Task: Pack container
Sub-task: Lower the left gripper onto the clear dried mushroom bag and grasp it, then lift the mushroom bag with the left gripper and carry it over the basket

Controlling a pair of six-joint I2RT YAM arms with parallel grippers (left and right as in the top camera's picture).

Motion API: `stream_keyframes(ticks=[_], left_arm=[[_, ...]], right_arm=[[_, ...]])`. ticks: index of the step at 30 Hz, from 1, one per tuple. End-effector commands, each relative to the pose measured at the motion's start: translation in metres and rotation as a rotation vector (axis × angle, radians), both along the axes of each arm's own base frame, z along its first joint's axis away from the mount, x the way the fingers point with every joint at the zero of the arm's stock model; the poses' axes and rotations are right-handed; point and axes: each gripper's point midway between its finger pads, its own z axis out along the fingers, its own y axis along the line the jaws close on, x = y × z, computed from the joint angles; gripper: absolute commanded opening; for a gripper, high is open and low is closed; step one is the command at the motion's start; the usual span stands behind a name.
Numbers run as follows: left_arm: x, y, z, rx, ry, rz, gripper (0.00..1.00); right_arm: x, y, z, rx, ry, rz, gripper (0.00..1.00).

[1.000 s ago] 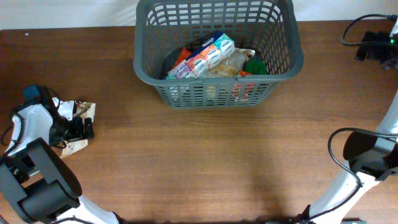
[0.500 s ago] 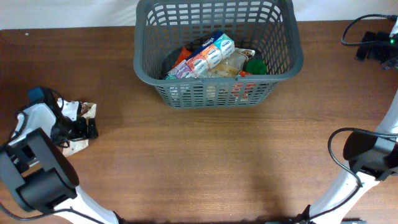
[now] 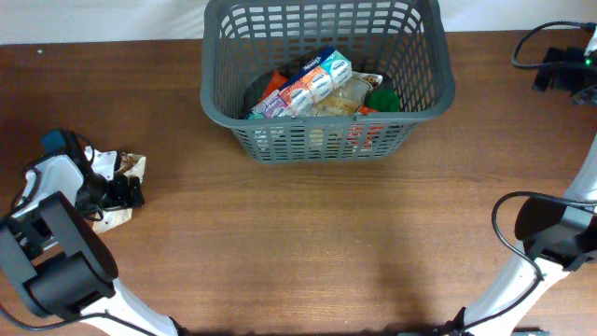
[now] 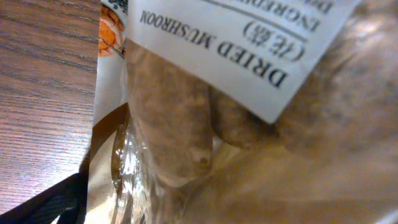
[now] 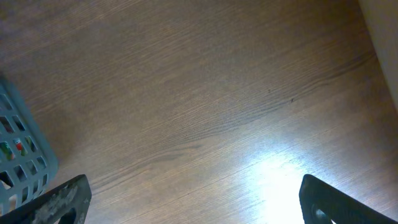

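Observation:
The container (image 3: 424, 103) is a large dark grey slotted basket at the back centre of the table, and its corner shows in the right wrist view (image 5: 18, 155). It holds several grocery packs, among them a long blue and white pack (image 3: 303, 86). A clear bag of dried mushrooms (image 3: 123, 170) with a white label lies on the table at the far left and fills the left wrist view (image 4: 249, 124). My left gripper (image 3: 114, 194) is down over this bag with its jaws spread around it; one dark finger shows at the bag's edge. My right gripper (image 5: 196, 199) is open and empty above bare wood.
The wooden table (image 3: 308, 243) stretches between the bag and the basket. My right gripper and its black cable are above the back right corner. The right arm's elbow is at the right edge.
My left arm has shifted its elbow and the gripper has settled slightly further onto the mushroom bag, which nudged a little. The right arm and basket have not moved.

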Motion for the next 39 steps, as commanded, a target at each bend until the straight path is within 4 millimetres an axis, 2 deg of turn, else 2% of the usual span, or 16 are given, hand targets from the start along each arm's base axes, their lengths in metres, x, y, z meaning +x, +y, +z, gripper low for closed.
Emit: stream_keyframes(ticks=[1, 4, 7, 9, 10, 13, 17, 20, 22, 27, 28, 29, 30, 31, 34, 39], left_arm=[[-0.003, -0.007, -0.012, -0.047, 0.015, -0.010, 0.92], [-0.003, -0.007, -0.012, -0.047, 0.014, -0.010, 0.90], [-0.002, -0.007, -0.012, -0.045, 0.012, -0.010, 0.61], [-0.001, -0.006, -0.012, -0.043, 0.008, -0.003, 0.45], [-0.001, -0.006, -0.012, -0.041, 0.005, -0.003, 0.39], [0.001, -0.005, -0.012, -0.038, -0.002, -0.003, 0.32], [0.008, -0.001, -0.007, -0.031, -0.023, 0.047, 0.05], [0.022, 0.005, 0.005, -0.028, -0.064, 0.102, 0.02], [0.039, 0.004, 0.024, -0.061, -0.117, 0.100, 0.02], [0.080, 0.000, 0.094, -0.126, -0.257, 0.067, 0.02], [0.093, -0.002, 0.129, -0.122, -0.308, 0.046, 0.02], [0.098, -0.003, 0.147, -0.114, -0.333, 0.035, 0.02], [0.108, -0.008, 0.182, -0.094, -0.386, 0.009, 0.02], [0.115, -0.017, 0.211, -0.090, -0.438, -0.020, 0.02], [0.130, -0.050, 0.277, -0.107, -0.586, -0.116, 0.02], [0.141, -0.138, 0.384, -0.130, -0.861, -0.352, 0.02]], right_arm=[[0.002, 0.000, -0.005, 0.018, 0.004, -0.006, 0.99], [0.002, 0.000, -0.005, 0.018, 0.004, -0.006, 0.99], [0.002, 0.000, -0.005, 0.018, 0.004, -0.006, 0.99], [0.002, 0.000, -0.005, 0.018, 0.004, -0.006, 0.99], [0.002, 0.000, -0.005, 0.018, 0.004, -0.006, 0.99], [0.002, 0.000, -0.005, 0.018, 0.004, -0.006, 0.99], [0.002, 0.000, -0.005, 0.018, 0.004, -0.006, 0.99], [0.002, 0.000, -0.005, 0.018, 0.004, -0.006, 0.99], [0.002, 0.000, -0.005, 0.018, 0.004, -0.006, 0.99], [0.002, 0.000, -0.005, 0.018, 0.004, -0.006, 0.99], [0.002, 0.000, -0.005, 0.018, 0.005, -0.006, 0.99], [0.002, 0.000, -0.005, 0.018, 0.004, -0.006, 0.99], [0.002, 0.000, -0.005, 0.018, 0.004, -0.006, 0.99], [0.002, 0.000, -0.005, 0.018, 0.004, -0.006, 0.99], [0.002, 0.000, -0.005, 0.018, 0.004, -0.006, 0.99], [0.002, 0.000, -0.005, 0.018, 0.004, -0.006, 0.99]])
